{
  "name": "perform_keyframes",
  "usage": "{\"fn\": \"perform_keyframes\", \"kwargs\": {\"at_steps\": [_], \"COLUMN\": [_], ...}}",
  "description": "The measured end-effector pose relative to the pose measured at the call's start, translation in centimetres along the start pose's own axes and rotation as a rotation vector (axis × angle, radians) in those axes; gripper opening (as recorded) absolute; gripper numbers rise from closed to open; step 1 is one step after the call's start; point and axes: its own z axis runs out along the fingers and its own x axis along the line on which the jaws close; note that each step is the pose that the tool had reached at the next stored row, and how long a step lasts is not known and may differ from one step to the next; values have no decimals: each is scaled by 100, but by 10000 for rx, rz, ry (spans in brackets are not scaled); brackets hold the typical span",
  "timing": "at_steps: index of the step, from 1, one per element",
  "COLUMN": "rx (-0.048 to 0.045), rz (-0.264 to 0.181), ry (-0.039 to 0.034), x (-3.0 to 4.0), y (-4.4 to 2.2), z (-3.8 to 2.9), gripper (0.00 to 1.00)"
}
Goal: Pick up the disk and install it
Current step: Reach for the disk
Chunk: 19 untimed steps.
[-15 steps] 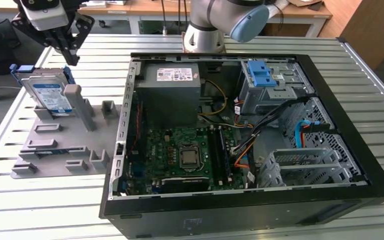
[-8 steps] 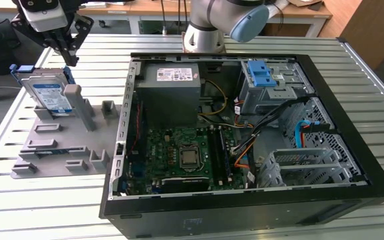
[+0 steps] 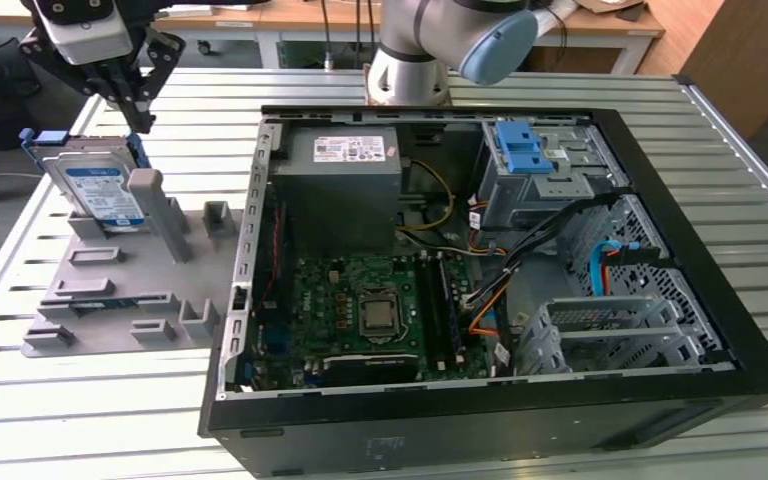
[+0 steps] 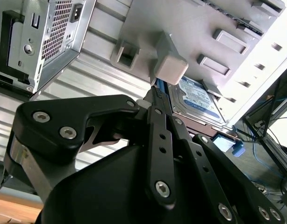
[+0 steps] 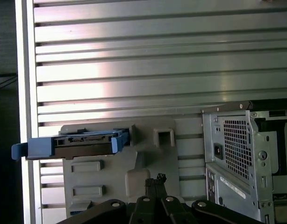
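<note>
Disk (image 3: 101, 190) is flat and silver-grey with a white-and-blue label and a blue frame, and it stands on its edge in a grey stand (image 3: 104, 300) on the surface (image 3: 91, 420), at the exterior view's left. A tall post (image 3: 148, 200) stands just beside it, and the hand (image 3: 141, 112) hangs near its top, fingers pressed together, holding nothing. I count one disk, one hand and one open computer case (image 3: 491, 435).

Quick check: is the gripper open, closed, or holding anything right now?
Gripper: closed, holding nothing. It hangs close to the disk without touching it. The disk stands upright in the grey holder.
</note>
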Motion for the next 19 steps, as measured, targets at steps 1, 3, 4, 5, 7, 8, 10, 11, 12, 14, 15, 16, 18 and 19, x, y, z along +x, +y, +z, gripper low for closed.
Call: {"fn": "perform_keyframes", "kwargs": {"at_steps": [1, 3, 4, 5, 7, 8, 10, 11, 12, 14, 15, 16, 18, 19], "rx": [1, 0, 1, 1, 1, 1, 1, 2, 1, 1, 2, 2, 2, 1], "rz": [0, 0, 1, 2, 1, 1, 0, 1, 1, 2, 1, 1, 2, 1], "ry": [2, 6, 11, 14, 14, 14, 14, 15, 15, 16, 17, 17, 19, 21], "x": [15, 59, 82, 108, 175, 202, 245, 260, 276, 307, 322, 336, 363, 375], "y": [4, 18, 24, 26, 27, 27, 25, 25, 25, 24, 23, 22, 21, 20], "z": [2, 7, 9, 11, 15, 17, 20, 22, 24, 27, 29, 31, 34, 36], "gripper": [11, 11, 11, 11, 11, 11, 11, 11, 11, 11, 11, 11, 11, 11]}}
